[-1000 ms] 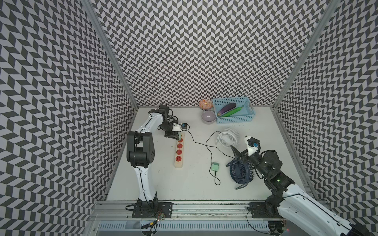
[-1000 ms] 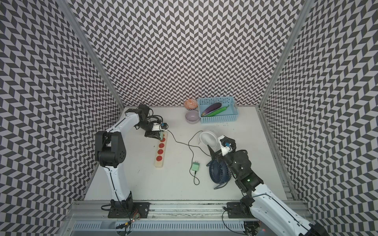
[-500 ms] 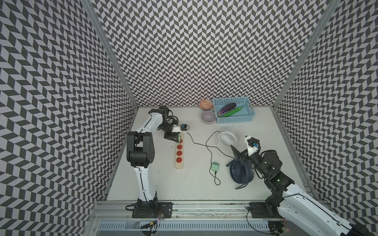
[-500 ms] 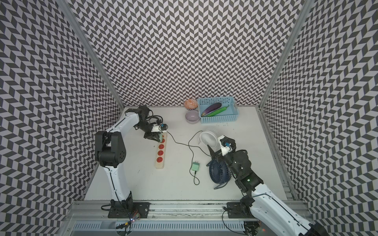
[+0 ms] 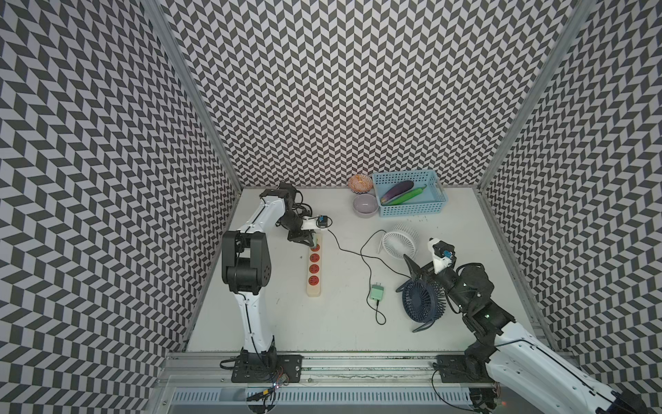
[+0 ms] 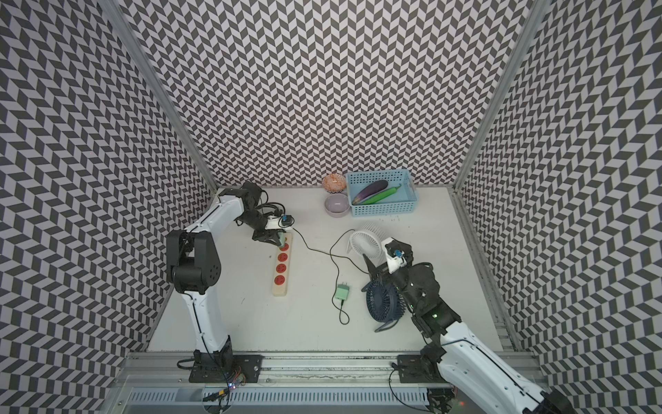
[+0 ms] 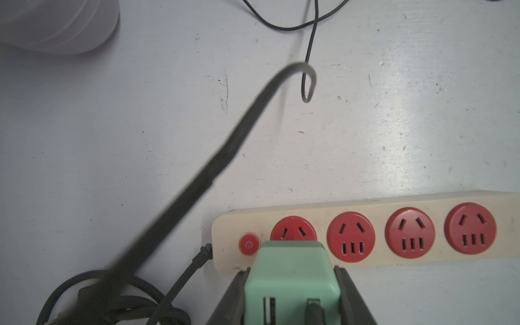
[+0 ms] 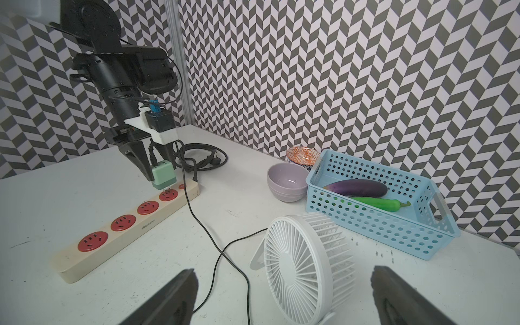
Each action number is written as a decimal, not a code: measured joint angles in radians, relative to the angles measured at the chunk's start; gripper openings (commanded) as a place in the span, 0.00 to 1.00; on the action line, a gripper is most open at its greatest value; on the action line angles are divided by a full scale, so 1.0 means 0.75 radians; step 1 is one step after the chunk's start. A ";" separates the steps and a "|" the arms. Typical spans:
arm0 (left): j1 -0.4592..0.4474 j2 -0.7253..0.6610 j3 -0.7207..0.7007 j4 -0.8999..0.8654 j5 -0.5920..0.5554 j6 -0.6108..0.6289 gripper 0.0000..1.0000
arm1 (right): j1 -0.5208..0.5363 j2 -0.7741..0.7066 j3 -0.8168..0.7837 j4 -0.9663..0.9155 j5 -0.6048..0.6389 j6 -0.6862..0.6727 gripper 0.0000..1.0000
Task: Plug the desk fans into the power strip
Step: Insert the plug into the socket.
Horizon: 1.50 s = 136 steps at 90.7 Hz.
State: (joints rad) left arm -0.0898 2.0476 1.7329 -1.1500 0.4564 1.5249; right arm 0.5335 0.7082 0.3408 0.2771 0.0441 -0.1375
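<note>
The cream power strip (image 5: 314,267) (image 6: 281,272) (image 7: 377,205) (image 8: 149,225) lies left of centre with its red sockets in a row. My left gripper (image 5: 311,242) (image 7: 291,271) is shut on a green plug (image 7: 292,275) (image 8: 164,176), held upright over the socket beside the switch, prongs still showing. A thin black cord (image 8: 197,222) runs from the plug toward two desk fans, a white one (image 5: 399,241) (image 8: 304,267) and a dark blue one (image 5: 421,300); which fan it joins I cannot tell. My right gripper (image 5: 401,272) (image 8: 284,270) stands open between the fans, holding nothing.
A second green plug (image 5: 376,293) lies loose on the table in the middle. A blue basket (image 5: 412,211) with an aubergine and a green pepper, a lilac bowl (image 5: 365,206) and a patterned bowl (image 5: 360,182) stand at the back. The strip's thick black cord (image 8: 202,157) coils behind the left gripper.
</note>
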 measured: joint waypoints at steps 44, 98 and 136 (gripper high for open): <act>0.000 0.000 -0.033 0.009 -0.021 0.000 0.00 | 0.000 0.000 0.000 0.001 0.000 0.000 1.00; 0.000 -0.007 -0.069 0.070 -0.017 -0.007 0.00 | 0.000 0.000 0.000 0.000 0.000 0.000 1.00; -0.003 -0.095 -0.256 0.232 -0.018 -0.034 0.00 | 0.000 0.000 0.000 0.000 0.000 0.000 1.00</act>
State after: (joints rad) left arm -0.0921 1.9762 1.5410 -0.9760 0.4427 1.4998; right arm 0.5335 0.7082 0.3408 0.2771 0.0441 -0.1375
